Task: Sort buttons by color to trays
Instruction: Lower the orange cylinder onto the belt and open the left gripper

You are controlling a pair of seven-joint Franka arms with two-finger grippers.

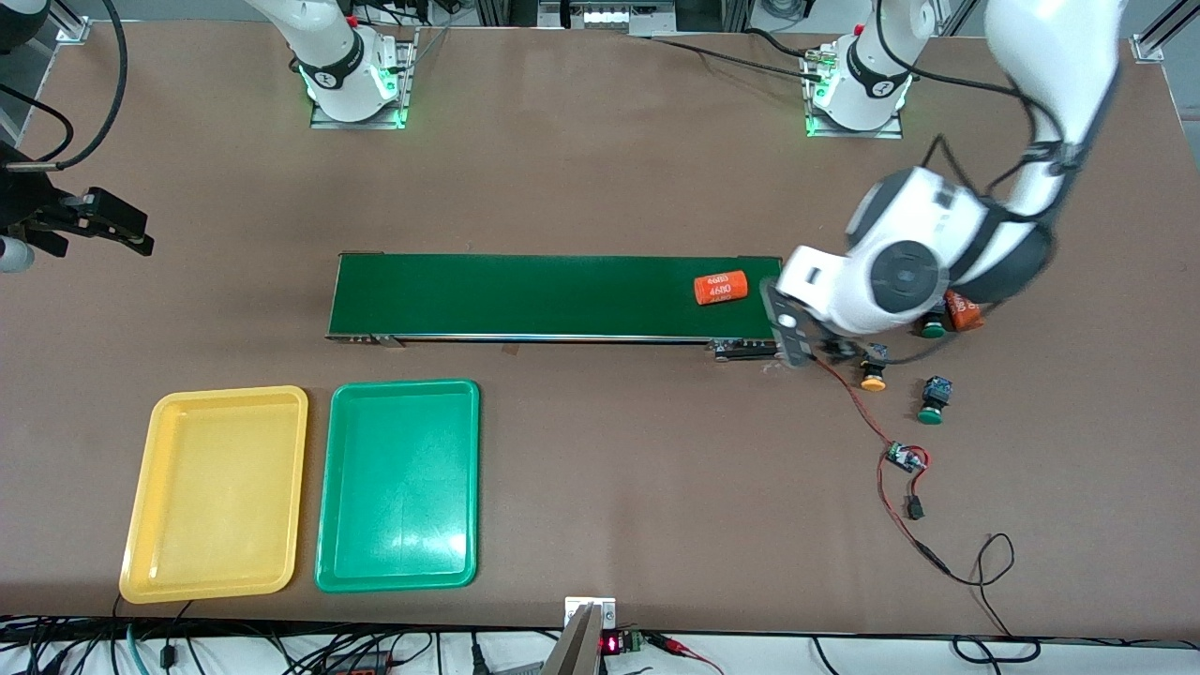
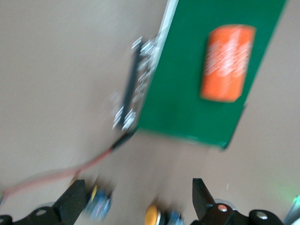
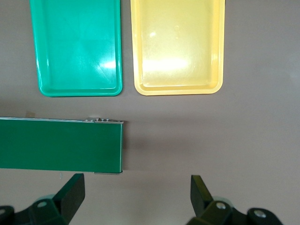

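looking across the surface, your right hand (image 3: 136, 199) waits open above the belt's (image 1: 553, 296) end, just over from the yellow tray (image 1: 217, 492) and green tray (image 1: 397, 484). your left hand (image 2: 136, 201) hangs open over a yellow-capped button (image 1: 874, 367); a green-capped button (image 1: 933, 399) sits just beside. they look light, rigid, with slick round caps, so pinch the squarer body.

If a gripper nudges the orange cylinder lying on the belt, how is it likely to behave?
The orange cylinder lies on its side on the belt, so it would probably roll. Its round, smooth-looking wall may slip between fingers. It looks stiff, likely keeping its shape.
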